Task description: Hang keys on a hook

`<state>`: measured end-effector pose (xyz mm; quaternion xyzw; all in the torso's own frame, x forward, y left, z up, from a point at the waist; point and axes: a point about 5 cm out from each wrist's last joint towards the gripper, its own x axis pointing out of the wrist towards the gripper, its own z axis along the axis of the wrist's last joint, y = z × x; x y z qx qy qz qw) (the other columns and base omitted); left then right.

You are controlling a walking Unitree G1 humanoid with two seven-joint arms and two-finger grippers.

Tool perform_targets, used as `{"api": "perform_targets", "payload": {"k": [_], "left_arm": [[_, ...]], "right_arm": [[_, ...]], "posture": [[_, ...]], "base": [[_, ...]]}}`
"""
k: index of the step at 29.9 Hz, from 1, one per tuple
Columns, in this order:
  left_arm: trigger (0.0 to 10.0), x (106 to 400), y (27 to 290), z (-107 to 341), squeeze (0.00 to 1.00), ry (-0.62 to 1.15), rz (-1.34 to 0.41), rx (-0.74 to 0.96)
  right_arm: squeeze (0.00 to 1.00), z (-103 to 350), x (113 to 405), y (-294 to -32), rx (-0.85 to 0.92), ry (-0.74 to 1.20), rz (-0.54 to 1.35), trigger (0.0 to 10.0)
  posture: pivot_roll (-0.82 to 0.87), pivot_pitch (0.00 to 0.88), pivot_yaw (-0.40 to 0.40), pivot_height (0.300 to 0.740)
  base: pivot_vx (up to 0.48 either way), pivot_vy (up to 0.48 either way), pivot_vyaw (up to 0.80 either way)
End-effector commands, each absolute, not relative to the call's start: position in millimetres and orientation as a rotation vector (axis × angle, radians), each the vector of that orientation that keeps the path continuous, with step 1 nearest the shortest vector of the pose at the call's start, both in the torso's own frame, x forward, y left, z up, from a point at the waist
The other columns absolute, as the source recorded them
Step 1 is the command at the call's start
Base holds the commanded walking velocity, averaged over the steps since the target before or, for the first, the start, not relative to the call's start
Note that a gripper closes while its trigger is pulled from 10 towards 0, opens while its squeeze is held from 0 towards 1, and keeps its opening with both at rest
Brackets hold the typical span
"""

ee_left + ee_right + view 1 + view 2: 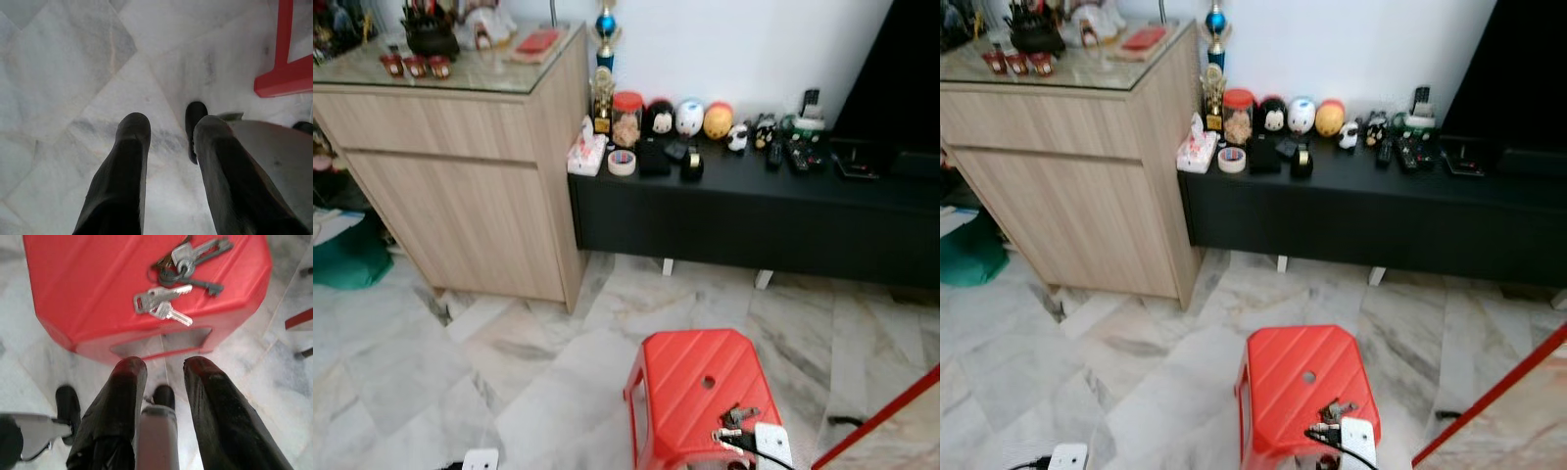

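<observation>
Bunch of keys [178, 276] lying loose on red plastic stool [690, 377], right gripper [164, 369] just short of stool edge, fingers parted and empty, left gripper [168, 127] parted over marble floor [73, 58]

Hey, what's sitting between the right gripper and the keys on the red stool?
Nothing. In the right wrist view, the right gripper hangs open just off the red stool; between it and the keys there is bare red seat and the stool's edge.

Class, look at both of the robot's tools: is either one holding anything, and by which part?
Nothing is held. The right tool is open short of the keys on the red stool; the left tool is open over floor.
</observation>
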<state>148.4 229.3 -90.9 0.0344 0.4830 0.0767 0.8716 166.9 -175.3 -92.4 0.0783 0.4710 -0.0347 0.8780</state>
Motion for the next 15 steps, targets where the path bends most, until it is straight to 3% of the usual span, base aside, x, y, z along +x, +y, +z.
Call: {"api": "perform_targets", "payload": {"k": [1, 6, 8, 15], "left_arm": [[10.0, 144.0, 229.9, -92.7, 0.0, 1.032, 0.162, 0.076], [10.0, 141.8, 231.5, -92.8, 0.0, 1.023, 0.169, 0.069], [10.0, 140.6, 232.1, -93.0, 0.0, 1.024, 0.168, 0.071], [10.0, 140.0, 233.9, -92.6, 0.0, 1.019, 0.167, 0.077]], "right_arm": [[0.0, -90.7, 168.4, -177.8, 0.179, 0.941, -0.097, 10.0], [0.0, -86.4, 172.6, -180.1, 0.191, 0.849, -0.144, 10.0], [0.0, -67.6, 209.0, -180.6, 0.184, 0.743, -0.155, 10.0], [0.0, -39.3, 242.0, -193.0, 0.139, 0.531, -0.188, 10.0]], "posture": [[0.06, 0.0, -0.02, 0.74], [0.05, 0.0, -0.019, 0.74], [0.05, 0.0, -0.019, 0.74], [0.05, 0.0, -0.015, 0.74]], "base": [[0.0, 0.0, 0.0], [0.0, 0.0, 0.0], [0.0, 0.0, 0.0], [0.0, 0.0, 0.0]]}}
